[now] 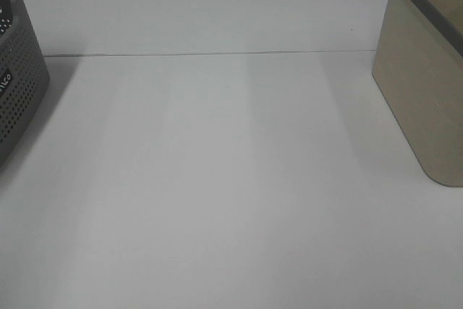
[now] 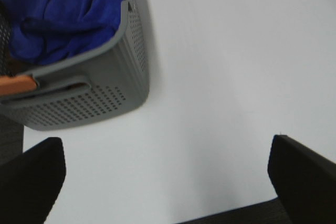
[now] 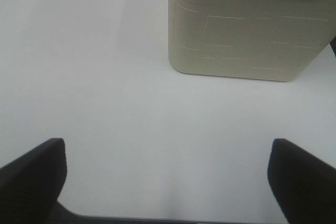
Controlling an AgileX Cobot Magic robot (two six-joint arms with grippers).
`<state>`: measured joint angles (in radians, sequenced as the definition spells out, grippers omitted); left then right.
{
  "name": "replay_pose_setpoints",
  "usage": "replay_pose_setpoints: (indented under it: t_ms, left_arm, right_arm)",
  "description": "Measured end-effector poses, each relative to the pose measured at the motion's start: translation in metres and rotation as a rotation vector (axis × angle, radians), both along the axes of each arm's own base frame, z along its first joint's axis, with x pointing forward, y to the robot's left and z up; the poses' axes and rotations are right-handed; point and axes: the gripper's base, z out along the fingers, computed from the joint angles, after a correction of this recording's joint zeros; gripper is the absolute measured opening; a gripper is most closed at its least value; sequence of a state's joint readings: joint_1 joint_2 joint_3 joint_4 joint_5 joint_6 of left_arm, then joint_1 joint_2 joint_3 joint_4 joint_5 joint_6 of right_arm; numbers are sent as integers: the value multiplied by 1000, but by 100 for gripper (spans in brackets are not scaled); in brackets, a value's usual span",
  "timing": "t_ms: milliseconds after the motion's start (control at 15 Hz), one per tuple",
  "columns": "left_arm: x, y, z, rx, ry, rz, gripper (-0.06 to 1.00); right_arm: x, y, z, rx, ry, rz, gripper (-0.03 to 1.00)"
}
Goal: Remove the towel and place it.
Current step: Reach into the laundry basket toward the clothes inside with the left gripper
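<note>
- Exterior high: plain white table [image 1: 231, 179] with a white panel [image 1: 202, 12] standing along the back. Two baskets, a grey perforated basket [image 1: 18, 92] at the left edge and a beige basket [image 1: 423, 99] at the right.
- Left wrist: the one towel [image 2: 63, 14] is bunched up inside the grey basket, so I can't tell its long axis. The left gripper [image 2: 168, 182] hangs over bare table beside it, jaws spread wide.
- Right wrist: the right gripper [image 3: 168, 179] is spread wide too, near the beige basket.
</note>
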<state>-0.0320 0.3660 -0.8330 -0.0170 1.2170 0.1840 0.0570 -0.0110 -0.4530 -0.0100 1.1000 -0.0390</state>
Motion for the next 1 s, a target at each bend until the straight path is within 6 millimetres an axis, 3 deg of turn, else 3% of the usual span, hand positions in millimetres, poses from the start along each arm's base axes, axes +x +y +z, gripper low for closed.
replay_pose_setpoints:
  t_ms: [133,200,333,400,467,800,1000]
  left_arm:
    - [34,-1,30,77,47,-62,99]
    - [43,-1,35,94,60,-77,99]
    - [80,-1,50,181,117,-136,99]
    - [101,-1,52,234,156,-177,99]
    - [138,2,53,331,226,-223,99]
    - [208,17,57,572,331,-263,99]
    - [245,44,46,650,426,-274,99]
  right_arm:
    - [0,0,0,0,0,0,98]
    - [0,0,0,0,0,0,98]
    - [0,0,0,0,0,0,98]
    - [0,0,0,0,0,0,98]
    - [0,0,0,0,0,0,98]
    - [0,0,0,0,0,0,98]
    - [0,0,0,0,0,0,98]
